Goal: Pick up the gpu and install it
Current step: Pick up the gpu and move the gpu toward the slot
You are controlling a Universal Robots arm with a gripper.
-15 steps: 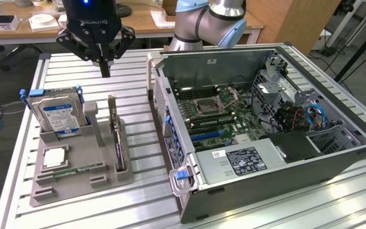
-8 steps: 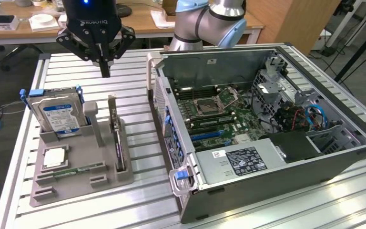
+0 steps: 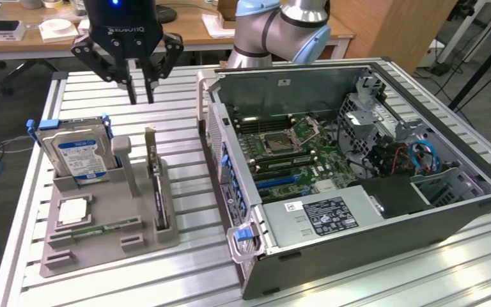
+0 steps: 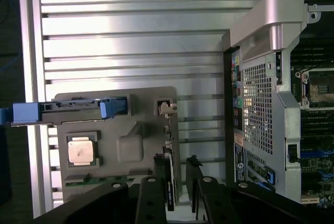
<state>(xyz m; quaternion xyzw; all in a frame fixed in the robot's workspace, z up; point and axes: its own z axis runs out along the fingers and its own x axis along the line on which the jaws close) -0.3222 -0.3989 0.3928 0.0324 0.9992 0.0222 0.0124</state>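
Observation:
The gpu [image 3: 156, 182] stands on edge in a slot of the grey holder [image 3: 143, 238], a thin card with its metal bracket at the far end. In the wrist view the gpu [image 4: 167, 143] appears edge-on as a narrow strip along the holder [image 4: 146, 110]. My gripper [image 3: 140, 97] hangs high above the table beyond the holder's far end, touching nothing. Its fingers stand a little apart with nothing between them. In the wrist view the gripper [image 4: 177, 182] has its dark fingertips [image 4: 194, 179] on either side of the card's line, well above it.
An open computer case [image 3: 450, 204] lies at the exterior view's right, motherboard [image 3: 288, 153] exposed. The holder also carries a hard drive [image 3: 79, 153] in a blue frame, a processor [image 3: 72, 210] and a memory stick [image 3: 100, 228]. Bare slatted table [image 3: 177, 96] lies between holder and case.

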